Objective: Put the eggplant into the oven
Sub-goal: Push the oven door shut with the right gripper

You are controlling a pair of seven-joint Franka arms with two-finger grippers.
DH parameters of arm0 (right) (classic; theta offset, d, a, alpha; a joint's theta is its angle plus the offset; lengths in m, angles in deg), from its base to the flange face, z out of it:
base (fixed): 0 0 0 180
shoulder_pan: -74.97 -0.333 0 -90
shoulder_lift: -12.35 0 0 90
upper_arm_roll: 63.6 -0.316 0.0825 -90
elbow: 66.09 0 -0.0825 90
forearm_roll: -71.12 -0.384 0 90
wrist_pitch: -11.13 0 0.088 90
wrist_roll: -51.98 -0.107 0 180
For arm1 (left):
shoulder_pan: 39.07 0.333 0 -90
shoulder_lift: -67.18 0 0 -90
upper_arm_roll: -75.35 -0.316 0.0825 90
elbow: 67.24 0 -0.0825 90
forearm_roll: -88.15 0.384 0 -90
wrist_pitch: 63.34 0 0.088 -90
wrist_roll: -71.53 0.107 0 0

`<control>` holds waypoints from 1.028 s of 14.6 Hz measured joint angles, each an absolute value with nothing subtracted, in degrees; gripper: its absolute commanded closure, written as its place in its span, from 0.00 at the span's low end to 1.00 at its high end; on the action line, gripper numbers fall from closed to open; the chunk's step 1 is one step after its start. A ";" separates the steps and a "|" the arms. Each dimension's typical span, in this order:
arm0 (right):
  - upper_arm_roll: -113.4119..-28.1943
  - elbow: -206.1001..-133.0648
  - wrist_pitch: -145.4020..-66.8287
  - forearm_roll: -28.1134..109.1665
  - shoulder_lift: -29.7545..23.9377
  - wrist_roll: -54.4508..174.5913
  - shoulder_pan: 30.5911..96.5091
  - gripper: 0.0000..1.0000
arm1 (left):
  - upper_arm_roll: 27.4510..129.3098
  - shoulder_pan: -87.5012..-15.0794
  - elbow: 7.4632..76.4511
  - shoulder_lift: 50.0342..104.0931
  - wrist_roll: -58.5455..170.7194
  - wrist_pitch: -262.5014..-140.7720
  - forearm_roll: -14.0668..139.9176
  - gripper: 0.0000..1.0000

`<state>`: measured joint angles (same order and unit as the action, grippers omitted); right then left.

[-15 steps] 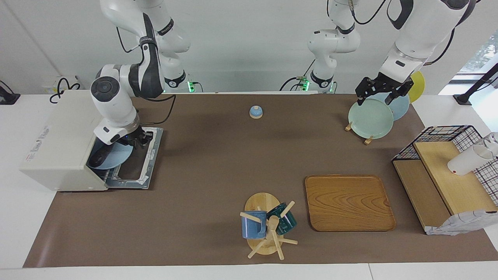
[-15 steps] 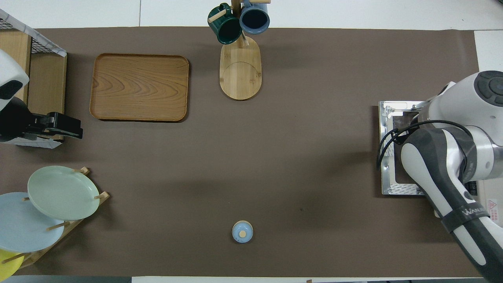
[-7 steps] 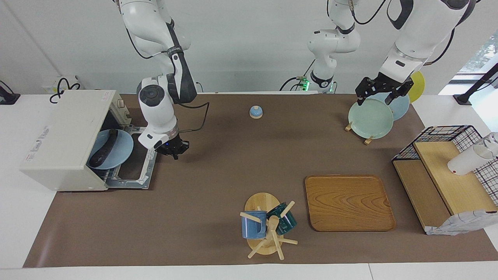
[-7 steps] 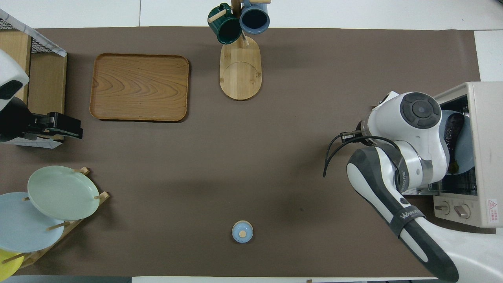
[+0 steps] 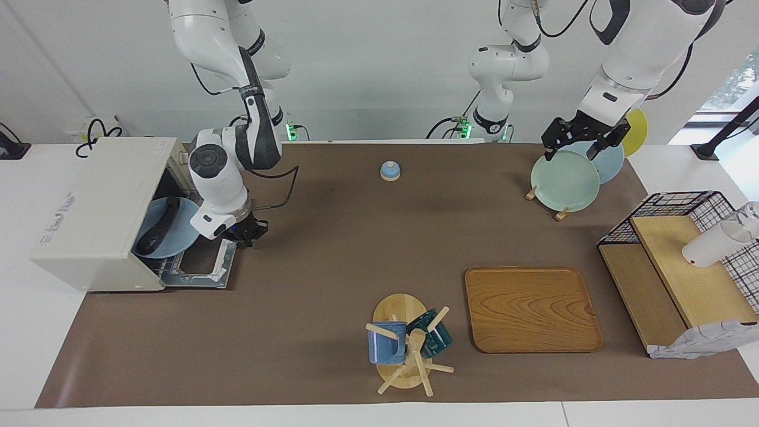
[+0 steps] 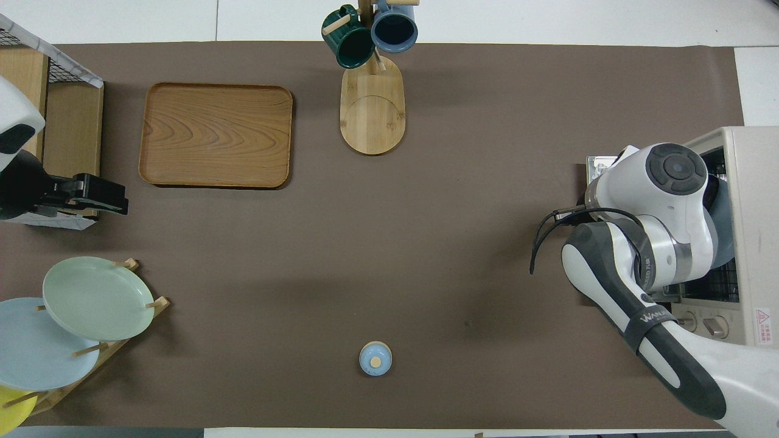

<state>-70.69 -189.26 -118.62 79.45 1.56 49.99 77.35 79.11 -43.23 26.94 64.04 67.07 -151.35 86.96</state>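
The white oven (image 5: pixel 98 216) stands at the right arm's end of the table, its door (image 5: pixel 204 267) dropped open and flat. The dark eggplant (image 5: pixel 159 227) lies on a blue plate (image 5: pixel 178 234) inside the oven's mouth. My right gripper (image 5: pixel 246 231) hangs low over the door's outer edge, clear of the plate. In the overhead view the right arm hides most of the eggplant and part of the oven (image 6: pixel 751 243). My left gripper (image 5: pixel 584 142) is open and waits between the plate rack and the wire shelf.
A small blue bell (image 5: pixel 389 171) sits near the robots at mid-table. A plate rack (image 5: pixel 565 181), a wooden tray (image 5: pixel 531 308), a mug tree (image 5: pixel 409 347) and a wire shelf (image 5: pixel 682 261) fill the left arm's half.
My right gripper left the plate with the eggplant in the oven, pulled out past the door, then drifted back to the door's outer edge. The left arm has not moved.
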 measured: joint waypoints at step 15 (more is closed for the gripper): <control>-72.01 -187.80 -113.47 84.94 2.77 52.74 78.26 1.00 | 79.11 -43.23 26.94 64.04 67.07 -151.35 86.96 0.00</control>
